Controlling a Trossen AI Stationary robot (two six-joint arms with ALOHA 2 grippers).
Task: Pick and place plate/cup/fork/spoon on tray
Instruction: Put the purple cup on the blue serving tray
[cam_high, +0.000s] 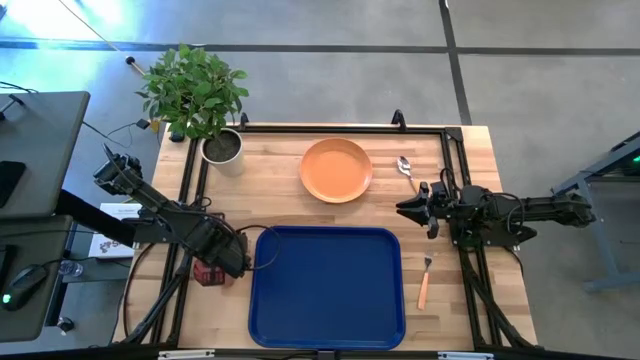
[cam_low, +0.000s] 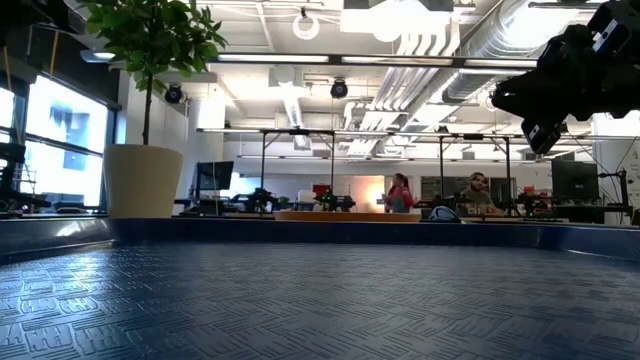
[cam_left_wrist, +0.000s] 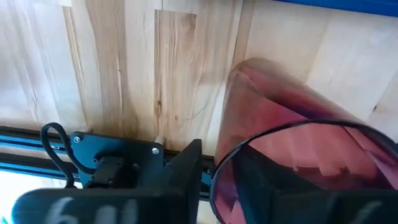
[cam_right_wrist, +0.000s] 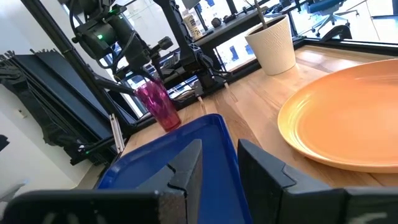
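Left gripper (cam_high: 215, 262) closing, empty, above the small dark-red translucent plastic cup (cam_right_wrist: 158, 106), looks like.
Light, slick, thin-walled: grip mid-wall gently. Right gripper (cam_high: 408, 209) is narrowly parted, empty.

- Your tray (cam_high: 326, 287) is the big blue rectangle with rounded corners, lying flat at the table's near middle; nothing sits on it
- Your plate (cam_high: 336, 170) is round, shallow and orange, upright on the wood just beyond the tray
- The spoon (cam_high: 407, 172) lies beside the plate's right edge, silver bowl pointing away
- The fork (cam_high: 424, 282) lies right of the tray, tines pointing away
- The cup (cam_right_wrist: 158, 105), dark-red and translucent, stands upright by the tray's left edge
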